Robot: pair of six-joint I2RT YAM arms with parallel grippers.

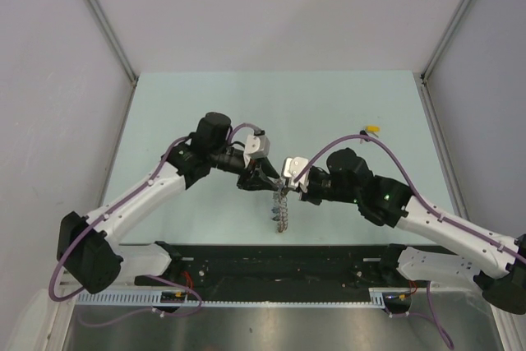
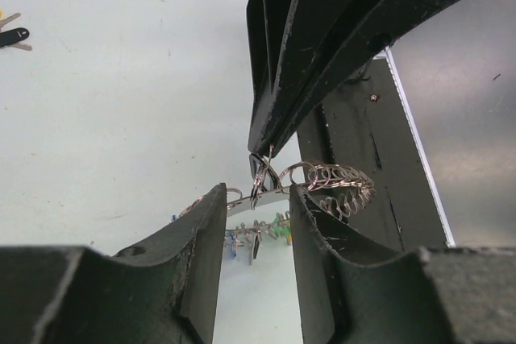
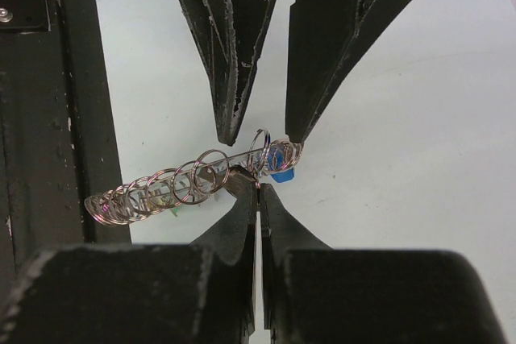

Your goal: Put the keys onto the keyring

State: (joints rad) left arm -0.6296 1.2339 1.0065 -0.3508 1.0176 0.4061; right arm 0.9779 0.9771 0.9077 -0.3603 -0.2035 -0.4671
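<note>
The keyring [image 1: 282, 211] is a band strung with several silver split rings and small blue and green tags. It hangs above the table between both grippers. It also shows in the left wrist view [image 2: 339, 179] and the right wrist view [image 3: 153, 191]. My right gripper [image 3: 258, 187] is shut on a small split ring at the keyring's end. My left gripper [image 2: 256, 199] is open, its fingers [image 3: 230, 118] straddling the band near that end. The yellow-tagged key [image 1: 372, 130] lies on the table at the far right. The black-tagged key [image 2: 12, 35] lies flat on the table.
A black base rail [image 1: 279, 256] runs along the table's near edge, just below the hanging keyring. Grey walls [image 1: 66, 55] close the table in on the left, right and back.
</note>
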